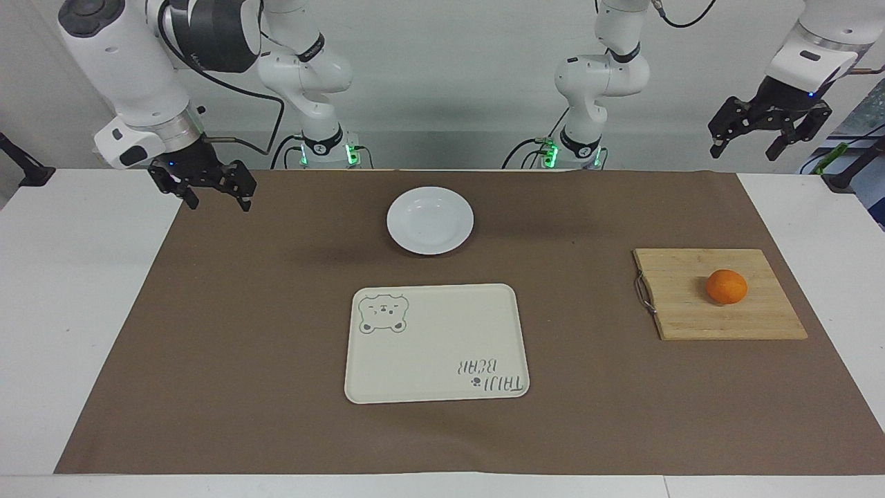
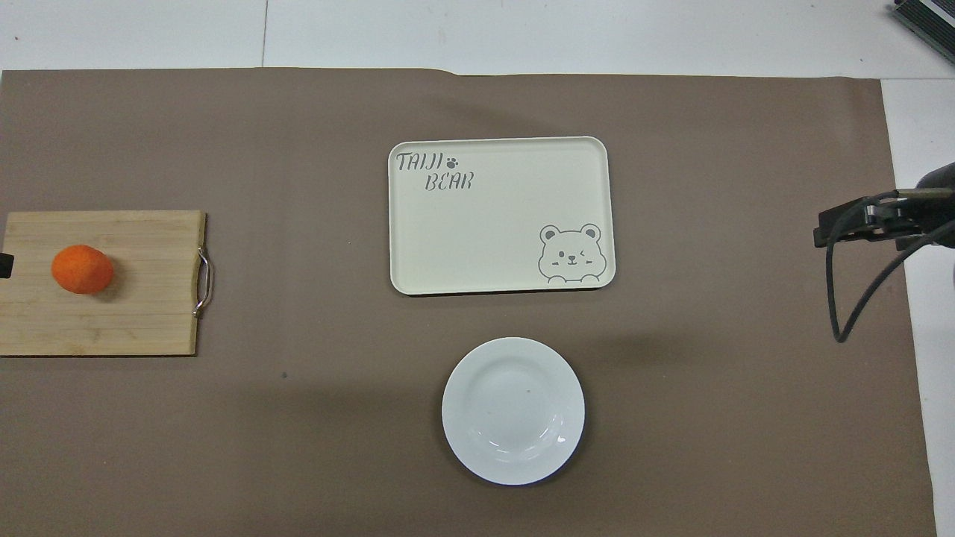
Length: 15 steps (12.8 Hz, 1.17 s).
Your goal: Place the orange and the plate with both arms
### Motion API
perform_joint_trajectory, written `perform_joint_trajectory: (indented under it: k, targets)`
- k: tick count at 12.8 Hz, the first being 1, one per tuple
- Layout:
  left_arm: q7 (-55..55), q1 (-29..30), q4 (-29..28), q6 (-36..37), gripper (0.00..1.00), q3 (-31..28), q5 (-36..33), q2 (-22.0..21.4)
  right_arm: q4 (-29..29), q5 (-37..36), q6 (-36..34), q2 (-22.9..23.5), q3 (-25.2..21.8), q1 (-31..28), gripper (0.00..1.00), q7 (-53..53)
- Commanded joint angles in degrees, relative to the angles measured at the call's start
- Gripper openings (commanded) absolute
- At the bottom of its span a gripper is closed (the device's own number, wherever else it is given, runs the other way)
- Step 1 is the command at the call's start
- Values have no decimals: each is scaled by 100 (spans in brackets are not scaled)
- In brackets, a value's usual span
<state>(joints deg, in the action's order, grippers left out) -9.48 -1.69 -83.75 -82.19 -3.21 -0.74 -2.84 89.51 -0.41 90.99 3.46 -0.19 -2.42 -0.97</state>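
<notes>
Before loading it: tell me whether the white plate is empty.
Empty: the plate shows only its bare glossy bowl; the orange sits on the cutting board.

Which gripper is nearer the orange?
Left. The left gripper hangs open in the air at the orange's end of the table, above the table's edge. The right gripper hangs open at the other end, past the plate.
</notes>
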Motion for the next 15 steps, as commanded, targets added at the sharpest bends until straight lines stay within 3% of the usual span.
perform_joint_trajectory:
  k: [1, 10, 15]
  targets:
    - [43, 55, -36, -7, 100, 39, -32, -59, -66, 121, -81, 23, 27, -31, 100, -114]
    - [-62, 187, -132, -823, 100, 31, 293, 63, -66, 121, -81, 23, 27, -31, 100, -114]
    - [-1326, 791, -782, -1772, 100, 31, 495, 388, -66, 121, -81, 23, 27, -31, 100, -114]
